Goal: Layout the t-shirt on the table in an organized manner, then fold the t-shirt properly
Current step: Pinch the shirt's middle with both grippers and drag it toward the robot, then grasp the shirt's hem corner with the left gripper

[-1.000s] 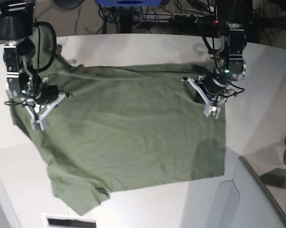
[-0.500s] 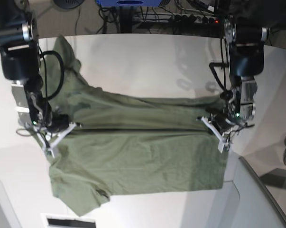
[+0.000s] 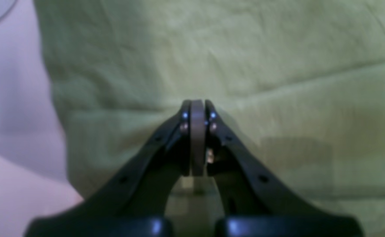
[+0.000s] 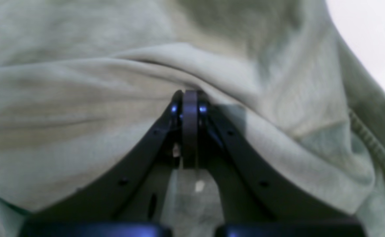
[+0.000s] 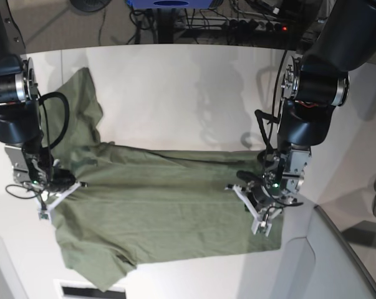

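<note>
Both my tools come nearer to the front, pulling the far edge of the shirt (image 5: 169,205) over itself. My left tool (image 5: 260,215) and right tool (image 5: 50,198) pinch cloth, to make one fold on the desk (image 5: 175,93).

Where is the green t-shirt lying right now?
In the base view the t-shirt lies spread across the near half of the white table, between the two arms, one sleeve trailing toward the far left.
</note>
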Robot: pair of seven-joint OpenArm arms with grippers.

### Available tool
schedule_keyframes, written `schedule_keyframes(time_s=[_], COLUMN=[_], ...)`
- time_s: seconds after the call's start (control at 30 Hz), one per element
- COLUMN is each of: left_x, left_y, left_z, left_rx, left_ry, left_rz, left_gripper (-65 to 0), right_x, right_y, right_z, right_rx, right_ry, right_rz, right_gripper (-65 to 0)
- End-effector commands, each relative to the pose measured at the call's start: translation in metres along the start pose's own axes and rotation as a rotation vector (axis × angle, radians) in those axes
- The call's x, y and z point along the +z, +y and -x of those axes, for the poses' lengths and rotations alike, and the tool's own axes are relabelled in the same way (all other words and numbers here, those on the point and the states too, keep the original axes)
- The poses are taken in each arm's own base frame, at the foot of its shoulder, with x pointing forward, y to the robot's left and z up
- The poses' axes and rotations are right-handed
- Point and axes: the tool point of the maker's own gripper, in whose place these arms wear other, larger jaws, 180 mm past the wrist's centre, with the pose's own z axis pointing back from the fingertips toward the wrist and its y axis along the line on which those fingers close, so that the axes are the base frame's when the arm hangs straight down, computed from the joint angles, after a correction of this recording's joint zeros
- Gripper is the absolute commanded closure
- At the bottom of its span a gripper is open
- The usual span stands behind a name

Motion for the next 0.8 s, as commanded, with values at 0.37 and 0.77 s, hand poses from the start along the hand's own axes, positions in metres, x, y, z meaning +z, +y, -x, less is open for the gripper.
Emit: schedule_keyframes(time_s=[0.37, 0.77], left_x=[0.069, 0.168], left_y=[0.036, 0.096], left_z=[-0.043, 0.093], left_rx=[0.008, -0.014], left_ry=[-0.108, 0.052], left_rz=[-0.060, -0.190], left_gripper=[0.0, 0.0], right_x=[0.106, 0.172], right_y=[0.039, 0.045], right_z=[-0.057, 0.061], right_rx=[0.160, -0.166], right_ry=[-0.251, -0.062], right_rz=[-0.104, -0.097], right_gripper=[0.0, -15.3])
